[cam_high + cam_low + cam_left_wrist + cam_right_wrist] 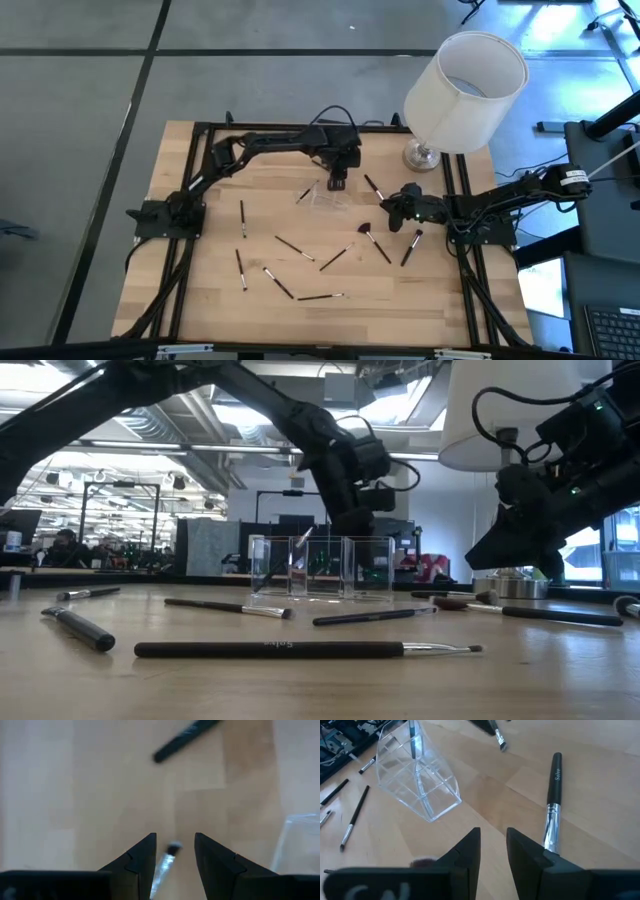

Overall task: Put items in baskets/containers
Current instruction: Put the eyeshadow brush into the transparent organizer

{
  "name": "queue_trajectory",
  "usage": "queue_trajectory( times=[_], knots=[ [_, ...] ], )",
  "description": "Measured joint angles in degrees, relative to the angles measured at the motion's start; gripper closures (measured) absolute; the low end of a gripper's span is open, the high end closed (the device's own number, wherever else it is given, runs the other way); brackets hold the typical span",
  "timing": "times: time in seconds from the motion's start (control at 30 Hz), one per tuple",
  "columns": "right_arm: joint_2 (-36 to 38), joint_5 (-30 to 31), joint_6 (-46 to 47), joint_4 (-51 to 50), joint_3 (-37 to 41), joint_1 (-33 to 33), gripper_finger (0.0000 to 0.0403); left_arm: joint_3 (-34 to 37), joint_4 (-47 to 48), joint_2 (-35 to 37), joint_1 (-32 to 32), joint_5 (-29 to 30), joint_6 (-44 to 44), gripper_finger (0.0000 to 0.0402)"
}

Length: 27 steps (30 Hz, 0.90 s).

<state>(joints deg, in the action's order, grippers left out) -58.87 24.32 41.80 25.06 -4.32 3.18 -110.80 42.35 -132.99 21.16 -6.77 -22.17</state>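
Observation:
The clear compartment tray [326,199] stands on the table's far middle [320,565]; one brush [412,740] leans in it. My left gripper [338,182] hovers just beyond the tray, pointing down and open [175,845]. A silver-ended brush [165,862] shows between its fingers without visibly touching them. My right gripper [393,207] is right of the tray, narrowly open and holding nothing [493,837]. A silver-ferruled brush [552,805] lies beside it on the wood. Several dark brushes [294,246] are scattered over the near half, among them a fan-headed one [378,244].
A big white lamp [462,92] stands at the far right corner, close behind my right arm. Another brush [372,185] lies between the tray and the lamp. Black frame rails [195,160] border the table. Bare wood lies along the near edge.

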Motion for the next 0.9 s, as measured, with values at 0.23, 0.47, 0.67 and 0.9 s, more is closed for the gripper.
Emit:
queue_trajectory(
  times=[0.23,0.47,0.67,0.9],
  knots=[
    [0.00,-0.02,0.00,0.63,0.00,0.02,0.0308,0.02,2.38,-0.63,-1.02,8.58,0.16,0.0272],
    [0.01,-0.71,0.42,0.83,0.00,0.02,0.0308,0.02,0.54,-0.63,-1.36,8.57,0.61,0.0272],
    [0.01,-1.57,0.38,0.83,0.00,0.02,0.0308,0.02,2.57,-0.63,-2.45,8.62,2.02,0.0272],
    [0.02,-2.01,0.22,0.82,0.00,0.02,0.0308,0.02,10.63,-0.61,-4.48,8.78,9.03,0.0272]
  ],
)
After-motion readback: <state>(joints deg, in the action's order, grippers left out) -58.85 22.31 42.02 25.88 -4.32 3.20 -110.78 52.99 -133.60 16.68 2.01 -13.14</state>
